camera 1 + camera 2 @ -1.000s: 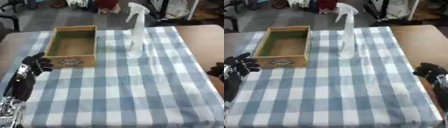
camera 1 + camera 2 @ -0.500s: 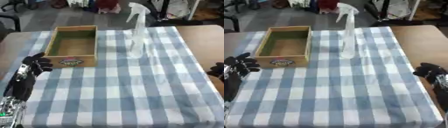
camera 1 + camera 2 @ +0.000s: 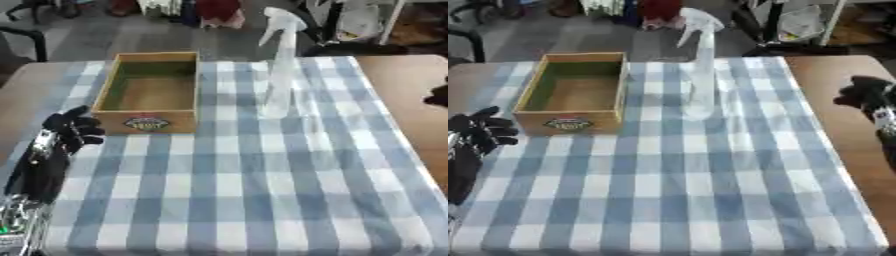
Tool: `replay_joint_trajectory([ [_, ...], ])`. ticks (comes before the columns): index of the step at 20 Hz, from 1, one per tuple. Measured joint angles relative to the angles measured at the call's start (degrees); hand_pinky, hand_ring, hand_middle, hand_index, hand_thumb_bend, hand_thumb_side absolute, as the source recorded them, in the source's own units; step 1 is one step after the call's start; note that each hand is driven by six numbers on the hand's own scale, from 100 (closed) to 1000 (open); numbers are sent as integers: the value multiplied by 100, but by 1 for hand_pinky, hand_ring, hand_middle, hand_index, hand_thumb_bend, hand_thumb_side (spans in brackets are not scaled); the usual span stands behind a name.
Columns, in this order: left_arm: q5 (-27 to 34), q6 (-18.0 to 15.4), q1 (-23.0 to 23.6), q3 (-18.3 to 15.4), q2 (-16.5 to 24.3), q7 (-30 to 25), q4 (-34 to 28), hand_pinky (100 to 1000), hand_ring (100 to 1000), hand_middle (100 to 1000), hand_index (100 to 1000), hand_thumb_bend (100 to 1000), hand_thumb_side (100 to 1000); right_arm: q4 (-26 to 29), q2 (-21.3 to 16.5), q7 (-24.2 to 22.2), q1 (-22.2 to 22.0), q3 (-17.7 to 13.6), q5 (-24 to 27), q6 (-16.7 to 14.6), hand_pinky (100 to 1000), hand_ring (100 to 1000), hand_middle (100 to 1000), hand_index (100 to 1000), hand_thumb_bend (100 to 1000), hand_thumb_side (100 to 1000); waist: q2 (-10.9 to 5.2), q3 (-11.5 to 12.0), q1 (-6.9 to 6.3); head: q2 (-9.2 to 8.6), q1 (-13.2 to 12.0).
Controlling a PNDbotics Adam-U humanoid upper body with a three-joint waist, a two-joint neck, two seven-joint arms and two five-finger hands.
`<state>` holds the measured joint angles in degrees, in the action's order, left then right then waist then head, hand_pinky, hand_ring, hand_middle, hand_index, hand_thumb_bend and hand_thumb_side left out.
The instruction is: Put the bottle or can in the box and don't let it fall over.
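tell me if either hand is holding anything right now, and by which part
Nothing is held. The spray bottle stands alone on the checked cloth beside the wooden box; the left hand and right hand are both apart from it.

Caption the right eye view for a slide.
Clear spray bottle stands upright on checked cloth beside the empty wooden box; both hands wait apart.

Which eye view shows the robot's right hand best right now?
The right eye view: the right hand shows whole there, raised over the bare table at the right edge, with its forearm below. The left eye view catches only a dark sliver of it at the right border.
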<state>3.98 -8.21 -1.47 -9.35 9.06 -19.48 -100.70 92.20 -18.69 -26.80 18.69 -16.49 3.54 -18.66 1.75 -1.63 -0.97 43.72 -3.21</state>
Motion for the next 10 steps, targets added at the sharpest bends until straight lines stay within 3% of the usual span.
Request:
replay_joint_trajectory([
  [4,0,1,3,42,0,-44,1,697,697,668,888,180,1000,-706,-590,54,1071,229,-370,-352,852,730,700,851,100,630,-6,104,9,0,92],
  [10,0,5,4,107,0,-112,2,697,697,669,888,180,1000,-2347,-1144,-141,2618,711,-984,-897,869,750,720,884,100,616,-3,252,30,-56,316],
])
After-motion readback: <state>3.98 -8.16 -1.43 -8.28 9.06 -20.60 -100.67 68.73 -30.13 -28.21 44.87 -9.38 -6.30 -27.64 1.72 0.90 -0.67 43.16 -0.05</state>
